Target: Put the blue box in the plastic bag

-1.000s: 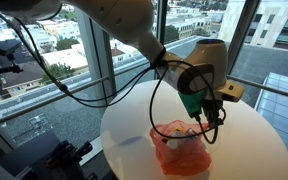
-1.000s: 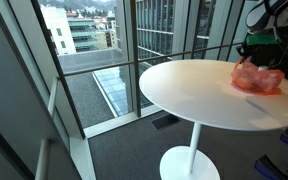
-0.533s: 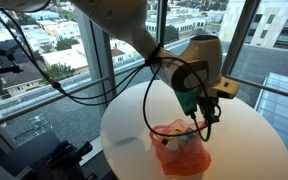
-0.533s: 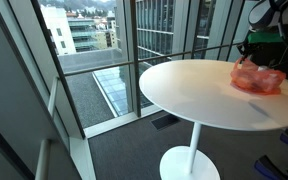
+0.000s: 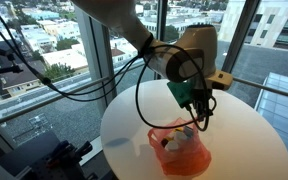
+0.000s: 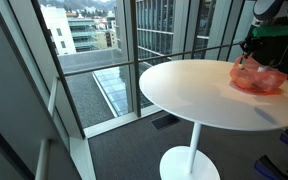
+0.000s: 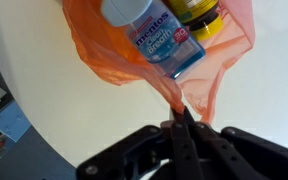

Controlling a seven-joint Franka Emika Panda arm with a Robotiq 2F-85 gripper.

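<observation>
At 12 o'clock from the black gripper [image 7: 184, 124], a blue rectangular box [image 7: 156, 38] is seen within the translucent orange plastic bag [image 7: 99, 55]; the bag's edge is pinched between closed fingers.

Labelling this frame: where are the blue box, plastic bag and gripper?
blue box [image 7: 162, 42], wrist view, on its printed face.
plastic bag [image 7: 90, 50], wrist view, on its left wall.
gripper [image 7: 182, 128], wrist view, between the fingertips.

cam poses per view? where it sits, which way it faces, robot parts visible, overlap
Exterior view: close above the white table, facing the windows; arm and gripper over the plastic bag.
Exterior view: farther back, across the table; bag, arm at right edge.
Wrist view: looks down; gripper at bottom pinches the bag, blue box inside.
Shared: all show bag and table.
</observation>
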